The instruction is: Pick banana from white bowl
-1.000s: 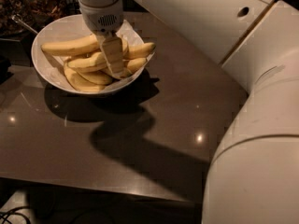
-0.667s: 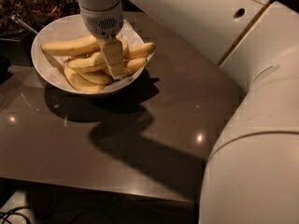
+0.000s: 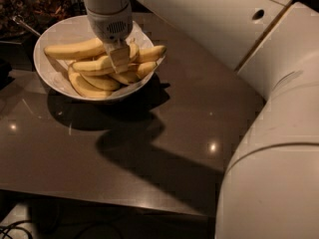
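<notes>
The white bowl (image 3: 52, 76) stands at the back left of the dark glossy table and holds several pale-yellow bananas. My gripper (image 3: 119, 59) reaches straight down into the bowl's middle from above, its tip among the fruit. It sits on the right end of the long, gently curved banana (image 3: 93, 65) that lies across the bowl's middle. Another long banana (image 3: 74, 49) lies just behind it at the upper left. Shorter bananas (image 3: 89, 87) lie along the front and right of the bowl. The gripper hides the spot where it meets the fruit.
My white arm (image 3: 209, 19) and body (image 3: 279, 148) fill the right side and cast a broad shadow over the table (image 3: 65, 153). A dark container (image 3: 35, 6) with a thin handle (image 3: 24, 26) stands behind the bowl at the far left. The table's front edge (image 3: 99, 203) runs along the bottom.
</notes>
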You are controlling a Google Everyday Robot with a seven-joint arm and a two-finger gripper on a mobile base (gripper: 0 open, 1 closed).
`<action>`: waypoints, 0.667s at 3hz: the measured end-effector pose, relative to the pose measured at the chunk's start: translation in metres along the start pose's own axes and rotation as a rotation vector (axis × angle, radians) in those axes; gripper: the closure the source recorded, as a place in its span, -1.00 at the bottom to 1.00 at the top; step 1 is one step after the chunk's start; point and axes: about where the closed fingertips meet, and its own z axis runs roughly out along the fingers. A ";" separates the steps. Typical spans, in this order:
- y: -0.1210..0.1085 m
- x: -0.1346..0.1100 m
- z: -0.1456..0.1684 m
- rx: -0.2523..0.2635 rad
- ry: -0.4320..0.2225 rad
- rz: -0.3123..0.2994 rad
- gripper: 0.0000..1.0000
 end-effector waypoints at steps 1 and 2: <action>0.000 0.000 0.000 0.000 0.000 0.000 0.81; -0.003 -0.001 -0.005 0.031 -0.017 0.014 1.00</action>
